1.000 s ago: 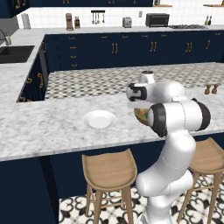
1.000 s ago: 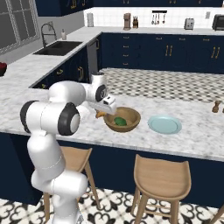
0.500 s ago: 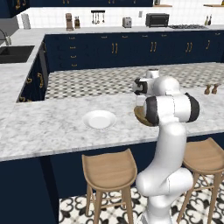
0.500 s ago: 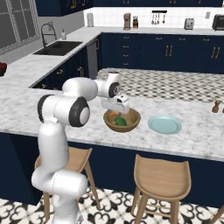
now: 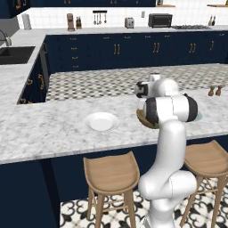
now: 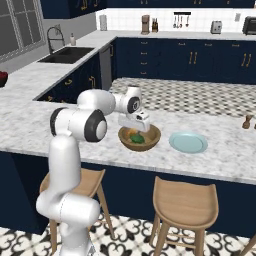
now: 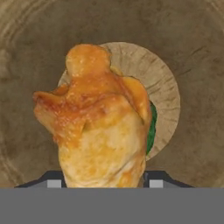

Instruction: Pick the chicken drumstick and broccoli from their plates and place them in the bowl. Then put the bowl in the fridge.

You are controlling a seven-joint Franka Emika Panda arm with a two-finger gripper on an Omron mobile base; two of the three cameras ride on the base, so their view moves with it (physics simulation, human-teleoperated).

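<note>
Desk (image 6: 45,125): marble island w/ stools along its near edge. You've got three dishes in a row along that near edge: white plate (image 5: 101,121) toward the sink end, bowl (image 6: 139,137) mid, blue-green plate (image 6: 188,142) just beside the bowl on the far side from the white one. Both plates look bare, so judge that both foods are off them.

Key relation: pincer (image 6: 134,131) hangs straight over the bowl, pointing down into it. In the hand view you look down past the drumstick (image 7: 98,127) at the bowl's dark floor, so the drop line is vertical and the target sits directly under the load, roughly centred. Drumstick's long axis runs across the pincer's line, narrow knob end out to the side, fat end at the tips. Pincer is clamped on that fat end; tips mostly hidden behind the meat.

Drumstick look: golden-orange, glossy, lumpy, paler on the lower flank.

Broccoli (image 7: 151,129): thin dark green sliver peeking past the drumstick's edge, already down in the bowl; also a green patch in the right base view beside an orange bit.

Next, prob.: release here, no sideways shift needed. Can't tell the gap between meat and bowl floor.
</note>
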